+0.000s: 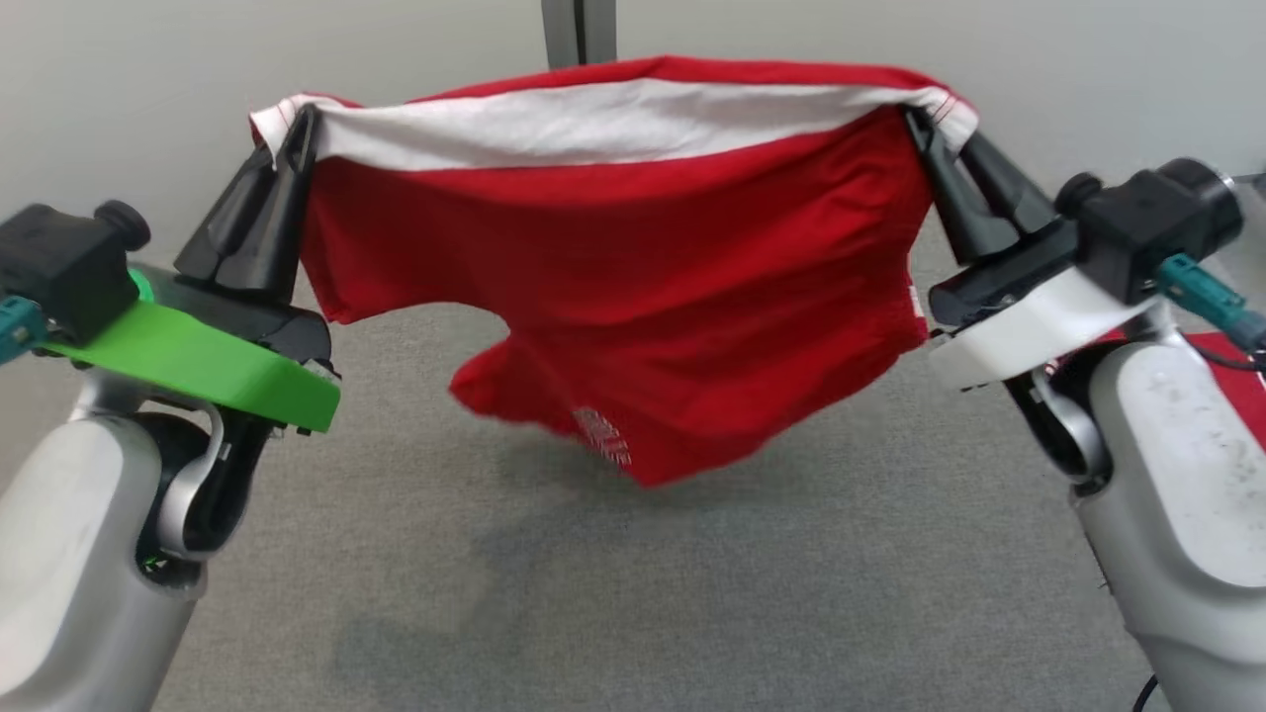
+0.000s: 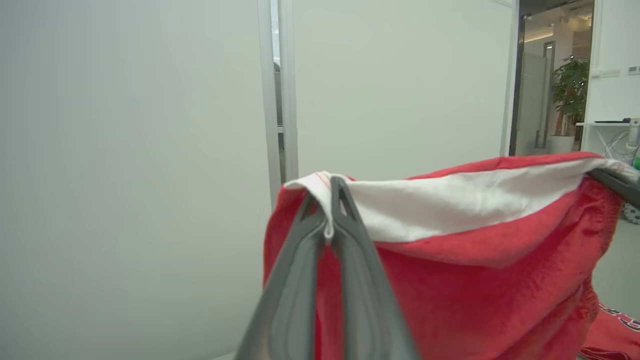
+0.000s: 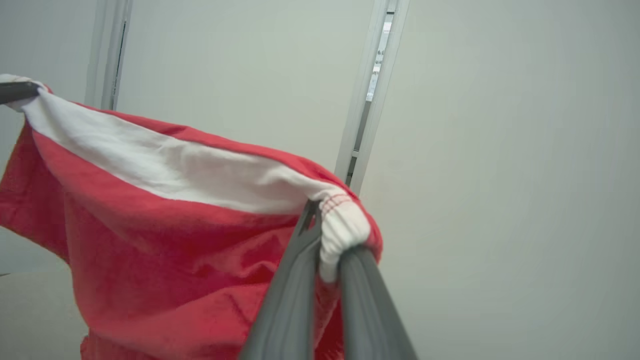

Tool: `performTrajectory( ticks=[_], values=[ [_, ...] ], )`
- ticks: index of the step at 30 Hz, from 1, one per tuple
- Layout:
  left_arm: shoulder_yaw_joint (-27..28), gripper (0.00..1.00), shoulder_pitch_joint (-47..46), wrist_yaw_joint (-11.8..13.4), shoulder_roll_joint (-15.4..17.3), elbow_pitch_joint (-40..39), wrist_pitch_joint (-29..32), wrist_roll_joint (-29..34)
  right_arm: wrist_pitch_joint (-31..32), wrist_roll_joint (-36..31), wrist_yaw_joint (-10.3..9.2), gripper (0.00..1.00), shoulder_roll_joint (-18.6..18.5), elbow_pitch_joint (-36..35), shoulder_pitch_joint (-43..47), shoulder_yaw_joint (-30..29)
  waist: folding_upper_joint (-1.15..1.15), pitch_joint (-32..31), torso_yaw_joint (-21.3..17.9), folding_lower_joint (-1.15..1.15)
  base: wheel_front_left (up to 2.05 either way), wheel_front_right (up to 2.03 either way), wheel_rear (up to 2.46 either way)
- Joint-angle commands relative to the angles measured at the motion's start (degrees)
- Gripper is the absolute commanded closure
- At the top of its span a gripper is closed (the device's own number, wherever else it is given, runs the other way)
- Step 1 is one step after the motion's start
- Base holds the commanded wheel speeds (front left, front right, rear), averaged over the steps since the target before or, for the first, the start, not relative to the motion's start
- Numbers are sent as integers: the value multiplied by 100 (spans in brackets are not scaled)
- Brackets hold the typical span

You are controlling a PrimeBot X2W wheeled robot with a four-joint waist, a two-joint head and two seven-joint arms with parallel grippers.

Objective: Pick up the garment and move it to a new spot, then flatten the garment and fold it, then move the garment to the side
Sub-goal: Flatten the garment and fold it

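Note:
The garment (image 1: 633,277) is red with a white band along its top edge and a small white print low down. It hangs in the air above the grey carpet, stretched between both arms. My left gripper (image 1: 297,124) is shut on its left top corner, and my right gripper (image 1: 925,109) is shut on its right top corner. In the left wrist view the left gripper (image 2: 331,192) pinches the white hem of the garment (image 2: 475,280). The right gripper (image 3: 327,225) clamps a bunched white corner of the garment (image 3: 165,240).
Grey carpet (image 1: 633,574) spreads below the cloth. A pale wall (image 1: 148,89) with a vertical metal post (image 1: 579,30) stands close behind. More red cloth (image 1: 1236,376) lies at the far right. A doorway with a potted plant (image 2: 570,100) is off to the side.

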Motion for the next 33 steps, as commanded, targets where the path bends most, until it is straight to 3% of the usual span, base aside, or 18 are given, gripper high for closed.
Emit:
performTrajectory(
  ticks=[1, 6, 11, 19, 26, 33],
  values=[
    [54, 100, -96, 84, 100, -247, 144, 21, 146, 21, -10, 100, -86, -290, 84, -93, 0, -115, -146, 0, 0, 0, 0],
    [180, 100, -325, 311, 365, -957, 701, -25, 696, -8, -10, 100, -230, -1170, 91, -353, 0, 15, -205, 0, 0, 0, 0],
    [124, 100, -709, 241, 336, -857, 921, -63, 1012, -54, -10, 100, -327, -1151, -187, -335, 0, 499, -209, 0, 0, 0, 0],
    [-47, 100, -2080, -127, 46, 455, 810, 199, 647, -71, -10, 100, -204, 154, -1842, 203, 0, 1502, -248, 0, 0, 0, 0],
    [-79, 100, -3808, -313, -546, 1977, -146, 685, -343, -476, -10, 100, 266, 1820, -3696, -53, 0, 2098, -178, 0, 0, 0, 0],
    [-294, 100, -3943, -461, -1045, 3149, -728, 570, -765, -722, -10, 100, 652, 3050, -3872, -36, 0, 2457, -70, 0, 0, 0, 0]
  ],
)
